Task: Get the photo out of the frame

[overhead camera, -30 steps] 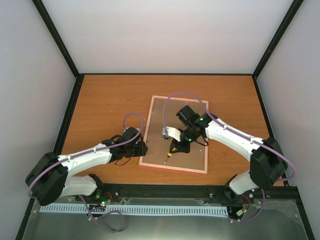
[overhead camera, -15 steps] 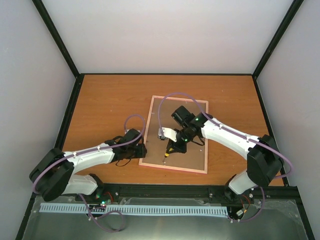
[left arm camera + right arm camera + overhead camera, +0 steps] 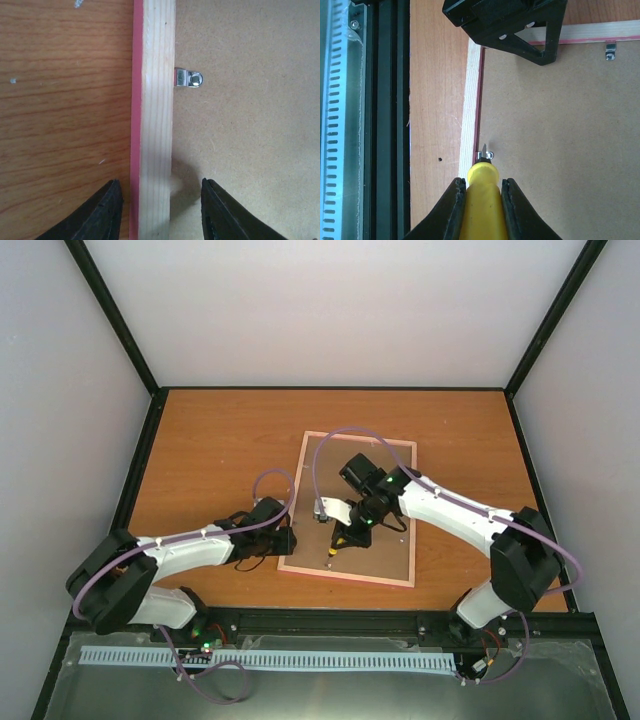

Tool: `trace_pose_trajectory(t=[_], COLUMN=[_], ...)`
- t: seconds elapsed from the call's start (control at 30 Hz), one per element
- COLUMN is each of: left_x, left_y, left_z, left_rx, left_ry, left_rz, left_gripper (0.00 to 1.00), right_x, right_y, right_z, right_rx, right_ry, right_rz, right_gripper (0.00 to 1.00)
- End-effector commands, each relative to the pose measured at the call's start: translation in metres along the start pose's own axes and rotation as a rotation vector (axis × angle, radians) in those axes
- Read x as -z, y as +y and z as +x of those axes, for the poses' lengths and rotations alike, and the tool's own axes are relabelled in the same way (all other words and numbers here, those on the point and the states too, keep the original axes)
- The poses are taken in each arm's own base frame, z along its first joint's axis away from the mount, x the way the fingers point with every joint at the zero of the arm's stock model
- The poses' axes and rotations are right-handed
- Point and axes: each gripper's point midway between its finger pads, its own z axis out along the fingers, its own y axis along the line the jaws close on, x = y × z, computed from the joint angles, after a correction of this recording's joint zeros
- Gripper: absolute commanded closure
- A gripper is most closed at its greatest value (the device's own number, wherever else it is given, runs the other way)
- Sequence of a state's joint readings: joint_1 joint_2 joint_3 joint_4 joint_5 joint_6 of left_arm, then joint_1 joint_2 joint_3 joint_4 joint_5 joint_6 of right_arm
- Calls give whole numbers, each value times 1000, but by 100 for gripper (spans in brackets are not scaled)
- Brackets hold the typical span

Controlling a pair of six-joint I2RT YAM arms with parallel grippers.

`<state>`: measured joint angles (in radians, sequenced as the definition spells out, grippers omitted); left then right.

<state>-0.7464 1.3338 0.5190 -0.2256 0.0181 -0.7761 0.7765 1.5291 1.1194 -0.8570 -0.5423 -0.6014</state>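
Gripping the yellow-handled screwdriver tight, the right end effector has its tip right at a small metal clip by the near rail of the frame. The frame lies face down mid-tabletop, brown backing board up. Over on the left, the left end effector straddles the frame's left rail, fingers half-spread, a gap showing on either side.
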Motion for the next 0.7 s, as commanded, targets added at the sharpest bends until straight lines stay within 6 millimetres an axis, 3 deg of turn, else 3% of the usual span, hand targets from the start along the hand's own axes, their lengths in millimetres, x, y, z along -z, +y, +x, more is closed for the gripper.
trace_pose_trajectory(t=[0.0,0.67], left_x=[-2,-6], left_y=[-3,3], left_z=[0,6], left_rx=[-14,-10], left_ry=[6,18], left_rz=[12,-2], left_gripper=[56,72], right_x=[-5,-1], right_y=[0,8], right_z=[-4,12], right_rx=[6,15], right_ry=[10,82], right_rz=[-5,-6], right_gripper=[97,97])
